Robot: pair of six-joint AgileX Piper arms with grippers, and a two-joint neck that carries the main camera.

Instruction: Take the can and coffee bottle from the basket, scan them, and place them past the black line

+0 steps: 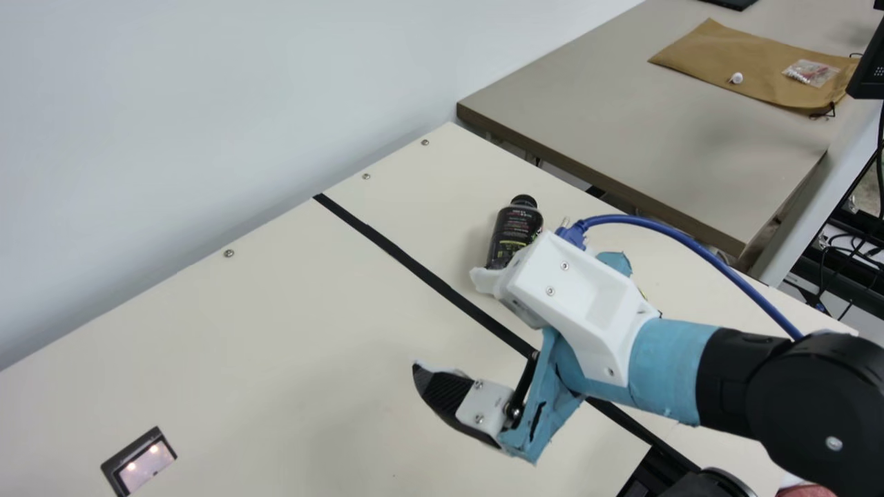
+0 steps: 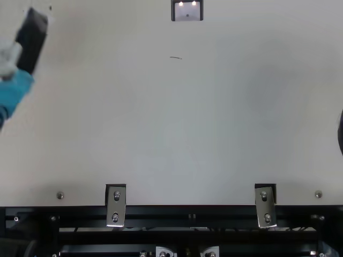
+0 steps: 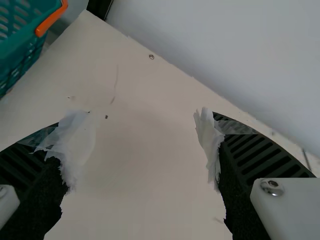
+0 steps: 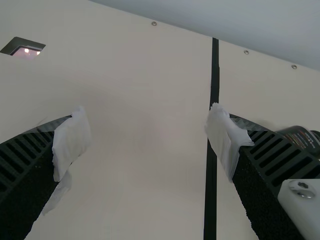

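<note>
1. Main view: The coffee bottle (image 1: 514,231) is on the cream tabletop (image 1: 276,331) past the black line (image 1: 428,278), so its placing looks done; whether it was scanned I cannot tell. It is dark and round-shouldered, with a ribbed-looking black cap, and lies on its side. The right gripper (image 1: 447,323) has its fingers wide apart, nothing between them. A yellowish edge (image 1: 642,293) behind the wrist might belong to the can, but too little is exposed to judge. If it does, the placing may be nearly complete; otherwise the can remains. The arm mixes smooth white plastic, wrinkled blue tape and a glossy blue cable (image 1: 690,241). The scanner window (image 1: 146,461) is a flat, shiny rectangle in a dark frame.

2. Top view: The left arm (image 2: 13,91) reaches in at the edge, blurred, its blue wrapping behind a dark, tapering finger. The scanner window has two bright reflections and nothing over it.

3. Left wrist view: The left gripper (image 3: 140,117) has its fingers spread and empty, with ragged, filmy tape at the ribbed tips. Beyond is the teal basket (image 3: 15,55), slotted plastic with an orange handle (image 3: 51,19); I cannot tell what it contains.

4. Right wrist view: The ribbed fingers are parted around empty space, their tips padded in crumpled white. One overlaps the matte black line; the bottle lies beyond that finger.
</note>
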